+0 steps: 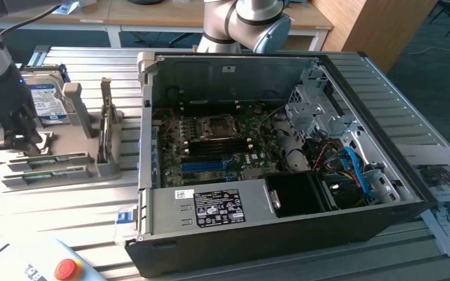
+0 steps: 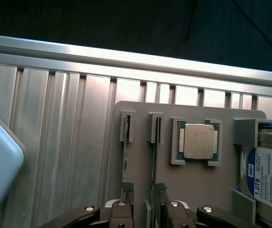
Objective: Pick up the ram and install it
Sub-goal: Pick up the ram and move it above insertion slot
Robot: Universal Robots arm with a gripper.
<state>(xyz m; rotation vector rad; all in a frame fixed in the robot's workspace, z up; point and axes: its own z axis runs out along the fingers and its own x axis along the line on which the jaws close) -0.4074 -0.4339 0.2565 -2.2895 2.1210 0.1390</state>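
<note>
Ram [image 2: 155, 156] on edge in a holder [image 2: 197, 190] slot, second stick [image 2: 125, 159] just beside it. Your claw [image 2: 147, 217] hangs part open over the sticks' ends, gripping nothing. Chip [image 2: 198, 141] and drive [image 2: 271, 178] share the holder. Open computer [image 1: 287, 175] stands near, same desk [image 2: 55, 142], exterior view's right.

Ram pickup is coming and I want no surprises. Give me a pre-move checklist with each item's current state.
1. Gripper open, holding nothing: ok.
2. Long, narrow green ram sticks standing on edge in the grey plastic holder: ok.
3. Gripper centred on one stick: cannot tell.
4. Black computer case open, motherboard memory slots exposed: ok.
5. Memory slots empty: cannot tell.
6. Square silver processor chip and silver hard drive with blue-white label apart from the gripper: ok.
</note>
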